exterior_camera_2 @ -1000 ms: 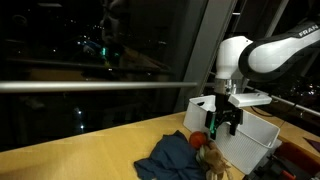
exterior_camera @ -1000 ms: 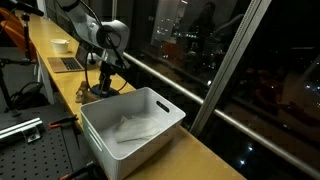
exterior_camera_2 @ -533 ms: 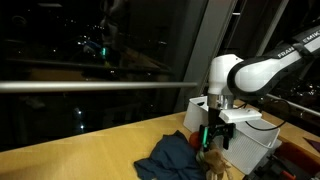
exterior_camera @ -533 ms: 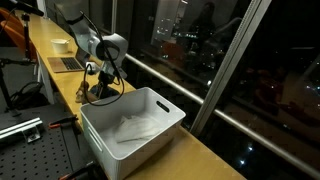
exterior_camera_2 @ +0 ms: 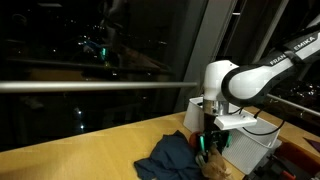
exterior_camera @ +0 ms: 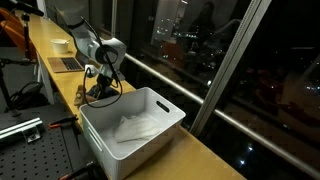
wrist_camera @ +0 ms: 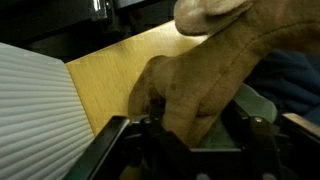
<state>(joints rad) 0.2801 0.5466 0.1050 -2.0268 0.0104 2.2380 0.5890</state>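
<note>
The gripper (wrist_camera: 185,140) is down low over a tan stuffed toy (wrist_camera: 215,70). In the wrist view its 2 fingers (wrist_camera: 115,138) stand wide apart on either side of the toy, whose plush body fills the gap between them. Whether the pads are pressing into it cannot be told. The toy lies on the wooden table (wrist_camera: 110,65), just beside the ribbed wall of a white bin (wrist_camera: 35,100) and against a dark blue cloth (wrist_camera: 300,75). In an exterior view the gripper (exterior_camera_2: 207,148) points straight down between the bin (exterior_camera_2: 250,145) and the crumpled blue cloth (exterior_camera_2: 168,158), with the toy (exterior_camera_2: 213,168) showing just under it at the edge of the cloth. In an exterior view from the far end of the table, the gripper (exterior_camera: 100,88) sits just behind the bin (exterior_camera: 100,135), and the toy itself is small but can be made out. A white cloth (exterior_camera: 135,128) lies inside the bin. Farther along the table (exterior_camera: 190,150), well apart from the arm, sit a laptop (exterior_camera: 68,64) and a white bowl (exterior_camera: 62,45).
</note>
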